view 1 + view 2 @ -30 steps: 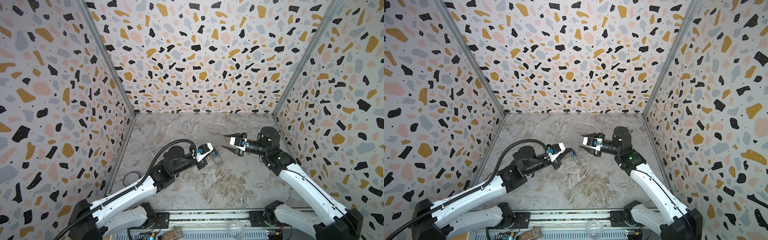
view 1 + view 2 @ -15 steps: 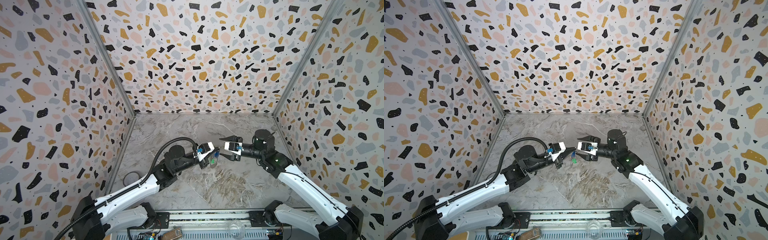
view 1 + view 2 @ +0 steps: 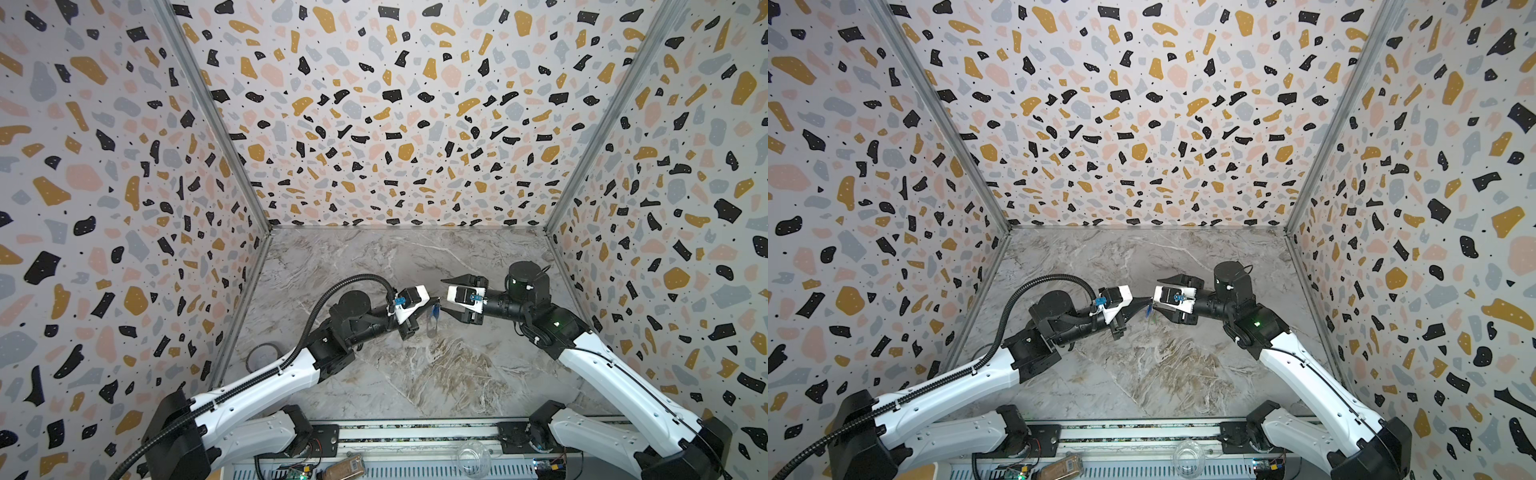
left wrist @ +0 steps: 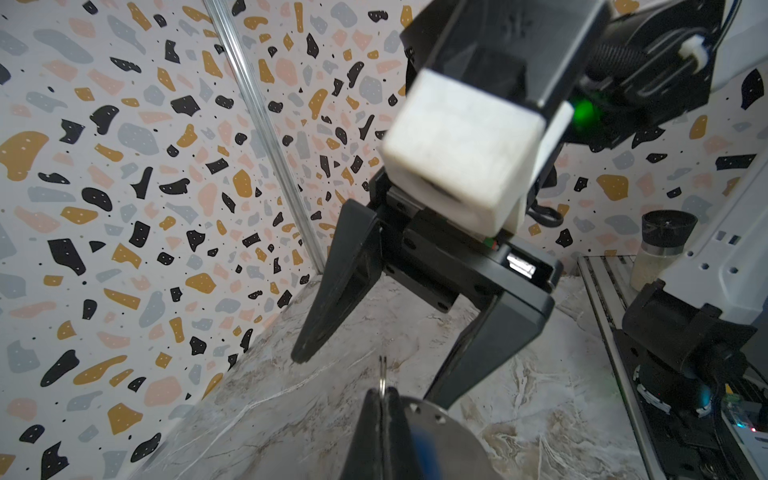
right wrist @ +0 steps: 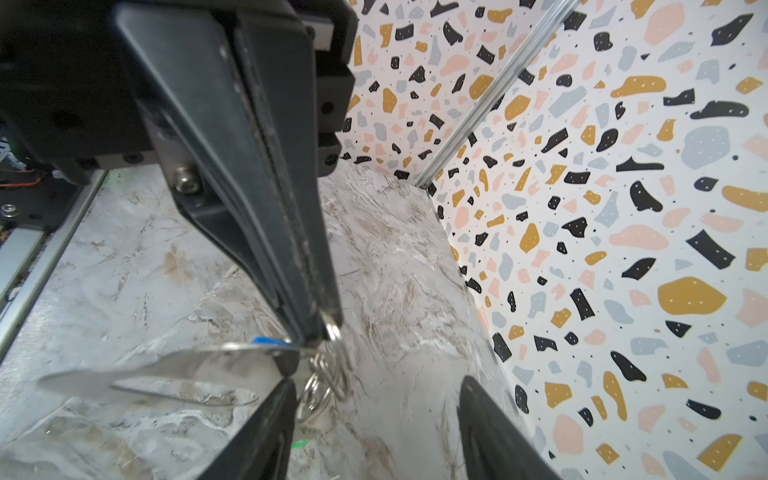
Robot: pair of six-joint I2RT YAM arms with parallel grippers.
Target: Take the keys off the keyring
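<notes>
My left gripper (image 3: pixel 433 300) (image 3: pixel 1147 300) is shut on the keyring's metal ring (image 4: pixel 382 372) and holds it above the marble floor. From the left gripper's tip (image 5: pixel 320 332) hang the small ring links (image 5: pixel 328 374). The flat grey strap loop (image 5: pixel 158 370) sticks out sideways. A blue tag (image 5: pixel 266 340) and a bit of a green tag (image 5: pixel 299 444) show; the keys (image 3: pixel 1149 313) dangle below, blurred. My right gripper (image 3: pixel 448 296) (image 5: pixel 376 382) is open. Its fingers (image 4: pixel 328 299) flank the left gripper's tip, and one finger is right beside the links.
A dark ring-shaped object (image 3: pixel 262 355) lies on the floor by the left wall. A clear cup (image 3: pixel 473 457) sits on the front rail, and a black-capped jar (image 4: pixel 665 245) stands near it. Terrazzo walls close off three sides.
My right gripper has moved left toward the left gripper, and its open fingers now flank that tip. The left gripper has stayed shut and shifted slightly toward it.
</notes>
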